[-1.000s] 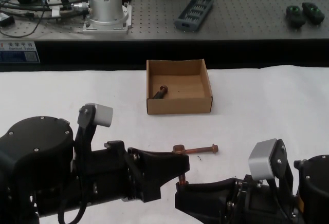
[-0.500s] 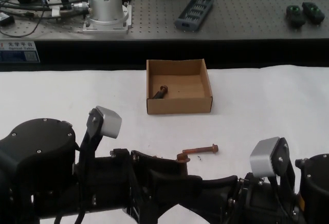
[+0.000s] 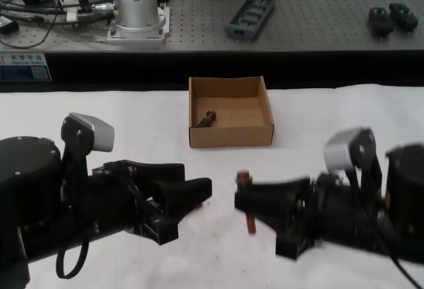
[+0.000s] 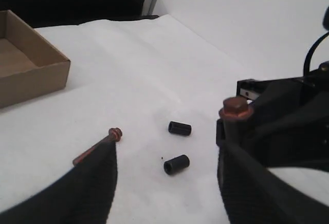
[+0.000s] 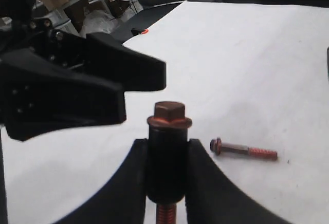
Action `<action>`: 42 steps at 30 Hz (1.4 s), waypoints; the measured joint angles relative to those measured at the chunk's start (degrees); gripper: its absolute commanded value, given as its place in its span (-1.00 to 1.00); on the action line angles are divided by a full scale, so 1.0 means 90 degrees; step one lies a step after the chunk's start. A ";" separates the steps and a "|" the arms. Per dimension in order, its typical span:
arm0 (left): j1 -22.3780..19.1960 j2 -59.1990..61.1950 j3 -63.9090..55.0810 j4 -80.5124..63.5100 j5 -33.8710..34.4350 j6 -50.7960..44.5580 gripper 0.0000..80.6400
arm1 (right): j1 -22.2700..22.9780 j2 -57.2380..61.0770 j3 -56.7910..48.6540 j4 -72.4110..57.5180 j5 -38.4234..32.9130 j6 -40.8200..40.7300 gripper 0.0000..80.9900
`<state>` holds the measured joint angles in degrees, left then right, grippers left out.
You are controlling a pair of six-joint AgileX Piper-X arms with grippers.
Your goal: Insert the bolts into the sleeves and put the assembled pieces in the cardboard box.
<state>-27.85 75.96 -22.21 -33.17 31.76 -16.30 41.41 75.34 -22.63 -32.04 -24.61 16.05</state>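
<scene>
My right gripper (image 5: pixel 167 154) is shut on a black sleeve (image 5: pixel 166 168) with a copper bolt (image 5: pixel 169 114) standing upright through it, held above the white cloth. In the high view that assembled piece (image 3: pixel 246 203) hangs in front of the cardboard box (image 3: pixel 230 136). My left gripper (image 4: pixel 168 146) is open, its tip a short way from the held piece. Two loose bolts (image 4: pixel 95 145) and two loose black sleeves (image 4: pixel 180 128) (image 4: pixel 176 164) lie on the cloth under it. An earlier assembled piece (image 3: pixel 207 118) lies inside the box.
The cloth-covered bench (image 3: pixel 344 116) has free room around the box and to the right. Behind it a perforated metal table carries a metal post (image 3: pixel 136 4), a dark rack (image 3: pixel 250 14) and cables.
The two grippers were close together low at the front; they have drawn apart. My left gripper has pulled back to the left and stands open. My right gripper has risen with the bolt and sleeve.
</scene>
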 measured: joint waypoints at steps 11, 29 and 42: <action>0.0015 0.0000 0.0000 -0.0011 -0.0276 -0.0222 0.06 | -0.1441 0.1126 -0.2118 0.1065 -0.0535 -0.0650 -0.89; 0.0015 0.0000 0.0000 -0.0332 0.0123 -0.0460 0.06 | -0.1779 0.4066 -0.5883 0.2850 -0.1129 -0.0662 -0.89; 0.0015 0.0000 0.0000 -0.0496 0.0164 -0.0959 0.06 | -0.1779 0.5207 -0.7349 0.4198 -0.0742 -0.0669 -0.89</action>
<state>-27.72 75.96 -22.21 -37.64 33.24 -24.93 25.40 122.20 -88.77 5.74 -31.29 10.03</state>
